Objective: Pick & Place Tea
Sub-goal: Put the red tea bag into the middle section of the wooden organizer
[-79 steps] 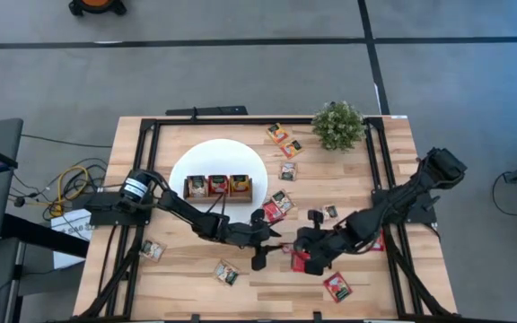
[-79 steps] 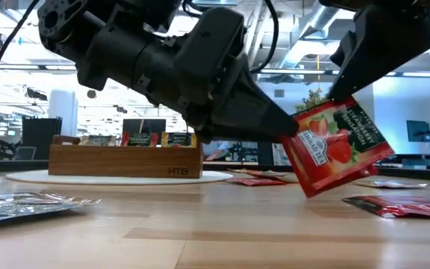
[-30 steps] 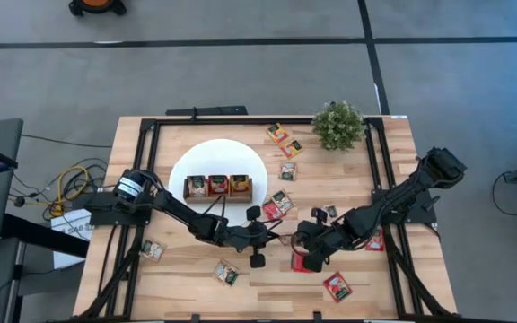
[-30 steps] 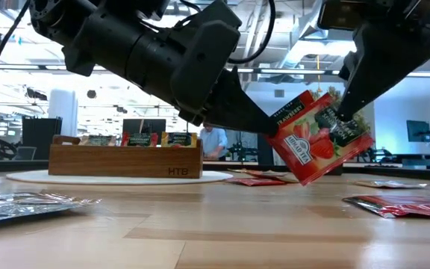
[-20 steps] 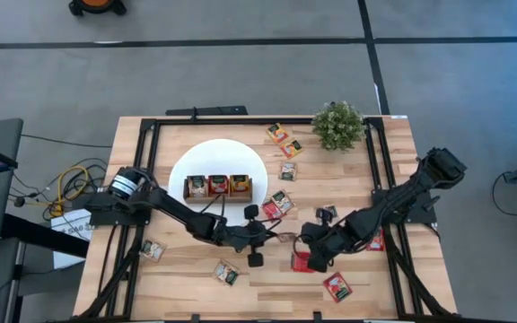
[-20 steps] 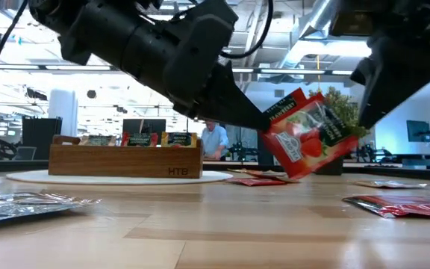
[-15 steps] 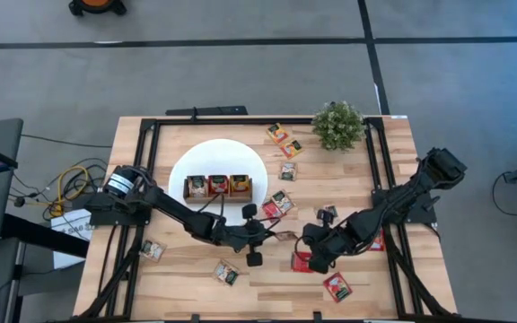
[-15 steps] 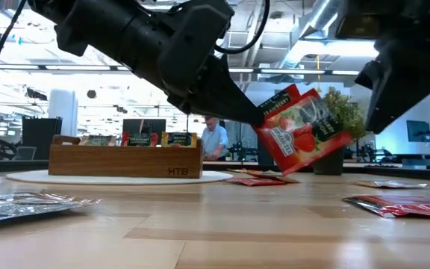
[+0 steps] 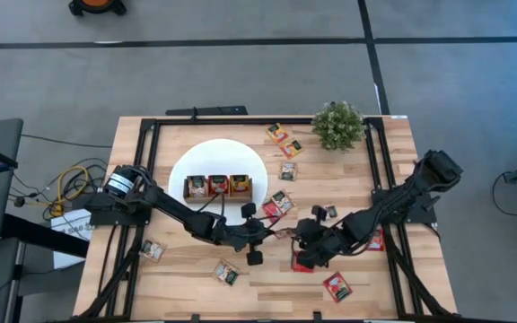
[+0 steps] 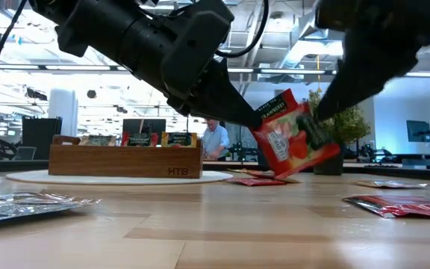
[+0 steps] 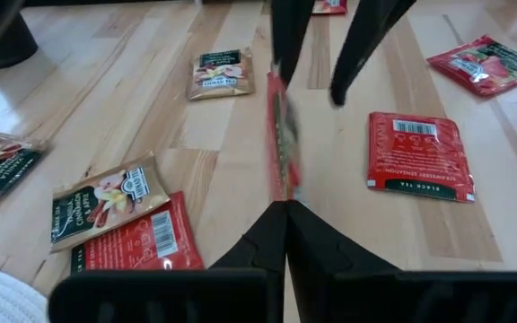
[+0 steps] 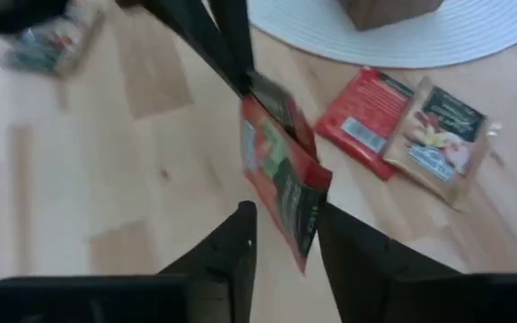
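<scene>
A red tea sachet [image 10: 293,138] hangs in the air above the middle of the table [image 9: 366,179], tilted, with "STRAWBERRY" printed along its top edge. The left gripper [image 10: 254,119] pinches its upper corner with jaws fully closed. The right gripper [image 12: 281,235] sits at the sachet's other edge, jaws partly open on either side of it; I cannot tell whether they touch it.

Beneath them lies another red sachet [image 11: 417,157], back up, its label reading "BLACK TEA". Near it lie a cream-and-brown sachet [image 11: 101,199] overlapping a red one [image 11: 137,242], and further loose sachets [image 9: 284,139] are scattered across the table. A wooden tray [image 10: 125,158] marked "HTB" stands on a white disc [image 9: 191,161], with sachets upright in its 3 compartments. A small potted plant [image 9: 337,126] stands at the far edge. A person [image 10: 215,142] shows in the room behind.
</scene>
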Controlling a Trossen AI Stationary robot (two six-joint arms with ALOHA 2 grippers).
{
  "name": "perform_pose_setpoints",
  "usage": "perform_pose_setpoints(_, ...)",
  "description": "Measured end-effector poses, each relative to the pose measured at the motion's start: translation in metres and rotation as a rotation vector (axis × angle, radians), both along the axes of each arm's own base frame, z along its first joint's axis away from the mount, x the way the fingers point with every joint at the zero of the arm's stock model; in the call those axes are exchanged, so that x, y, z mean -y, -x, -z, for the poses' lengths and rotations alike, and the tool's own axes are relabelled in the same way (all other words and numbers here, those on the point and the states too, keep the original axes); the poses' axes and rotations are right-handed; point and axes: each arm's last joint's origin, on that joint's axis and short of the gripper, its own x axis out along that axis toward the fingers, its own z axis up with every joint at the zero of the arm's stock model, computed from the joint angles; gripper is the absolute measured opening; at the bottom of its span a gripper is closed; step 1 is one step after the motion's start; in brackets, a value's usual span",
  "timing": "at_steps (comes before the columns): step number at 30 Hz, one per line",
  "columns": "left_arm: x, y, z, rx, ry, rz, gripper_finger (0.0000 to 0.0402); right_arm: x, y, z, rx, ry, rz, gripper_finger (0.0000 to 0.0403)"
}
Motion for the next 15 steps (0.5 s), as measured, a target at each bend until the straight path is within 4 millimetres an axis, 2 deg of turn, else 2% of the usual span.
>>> perform_pose_setpoints(3,0.000,0.000,0.000,0.001,0.002,-0.001,0.0000,-0.005,-0.008,0.013,-0.004,0.037,-0.037,0.0095)
perform_pose_setpoints(9,0.000,0.000,0.000,0.002,0.004,-0.001,0.0000,-0.012,-0.017,0.031,-0.016,0.085,-0.108,0.0009)
perform_pose_setpoints(15,-0.001,0.000,0.000,0.002,-0.009,-0.024,0.0000,-0.016,-0.018,0.036,-0.074,0.009,-0.187,0.0007)
